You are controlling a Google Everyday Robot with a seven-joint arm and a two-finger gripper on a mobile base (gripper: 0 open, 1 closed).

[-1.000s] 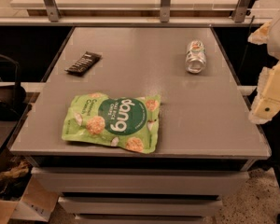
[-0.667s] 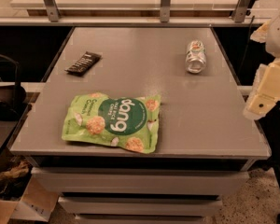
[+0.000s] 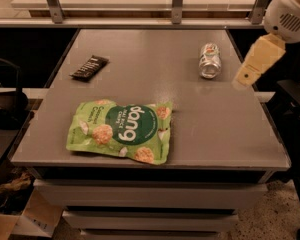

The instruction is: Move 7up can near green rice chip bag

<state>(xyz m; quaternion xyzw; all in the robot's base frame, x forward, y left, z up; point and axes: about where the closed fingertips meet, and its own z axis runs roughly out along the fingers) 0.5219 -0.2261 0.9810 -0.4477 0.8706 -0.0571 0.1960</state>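
The 7up can (image 3: 210, 60) lies on its side at the far right of the grey table (image 3: 220, 129), its shiny metal end facing me. The green rice chip bag (image 3: 122, 131) lies flat near the table's front left, with white "dang" lettering on a dark green circle. My gripper (image 3: 250, 70) hangs from the white arm (image 3: 289, 11) at the right edge of the view. It is above the table's right side, just right of the can and apart from it. It holds nothing that I can see.
A flat dark wrapped bar (image 3: 89, 67) lies at the far left of the table. A metal rail with posts (image 3: 177, 3) runs behind the table. Drawers sit under the table front, and dark furniture stands on both sides.
My gripper has moved leftward and toward the table's far side, from beside the table's right edge to close by the can. The can, bag and bar have not moved.
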